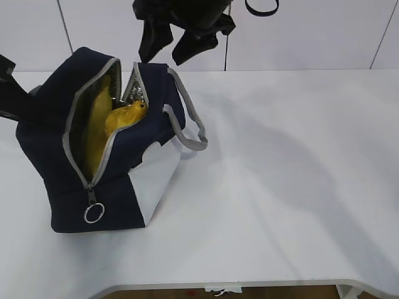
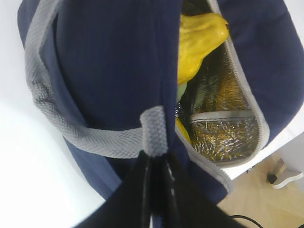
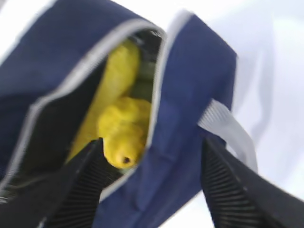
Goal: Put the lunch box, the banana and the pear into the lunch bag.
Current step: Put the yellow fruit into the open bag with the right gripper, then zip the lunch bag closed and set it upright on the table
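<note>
White table — bag's edge between open jaws

text: none legible | labels: none | brands: none | numbers: none

Bright, even light — sharp outside, soft at the wrists

The white table carries faint, soft-edged shadows; the right wrist view is motion-blurred throughout, and the left wrist view is overexposed at its white edges — foil lining glints.

Navy lunch bag; yellow pear; yellow banana.
</note>
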You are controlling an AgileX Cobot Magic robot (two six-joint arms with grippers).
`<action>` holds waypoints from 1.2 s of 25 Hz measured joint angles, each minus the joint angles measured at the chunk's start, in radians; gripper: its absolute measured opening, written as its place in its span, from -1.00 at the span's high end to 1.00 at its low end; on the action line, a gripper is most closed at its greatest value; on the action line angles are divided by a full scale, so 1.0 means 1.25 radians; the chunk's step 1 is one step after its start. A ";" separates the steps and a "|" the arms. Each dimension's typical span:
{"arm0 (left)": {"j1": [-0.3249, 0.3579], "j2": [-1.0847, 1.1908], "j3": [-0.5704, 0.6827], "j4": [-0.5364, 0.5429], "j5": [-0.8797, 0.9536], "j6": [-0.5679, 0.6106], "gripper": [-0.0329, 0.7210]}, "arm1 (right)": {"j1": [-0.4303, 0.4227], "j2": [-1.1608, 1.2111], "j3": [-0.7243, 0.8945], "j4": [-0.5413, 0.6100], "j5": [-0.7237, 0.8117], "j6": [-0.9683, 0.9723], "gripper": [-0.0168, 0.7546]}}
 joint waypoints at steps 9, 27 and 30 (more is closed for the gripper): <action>0.000 0.000 0.000 -0.001 0.002 0.000 0.91 | 0.000 0.002 0.097 -0.029 0.004 0.013 -0.27; -0.139 0.049 0.000 -0.308 -0.053 0.055 0.91 | 0.000 -0.083 0.136 -0.218 0.012 0.015 0.94; -0.163 0.070 0.000 -0.361 -0.081 0.069 0.91 | 0.000 -0.113 0.177 -0.267 0.012 0.022 0.94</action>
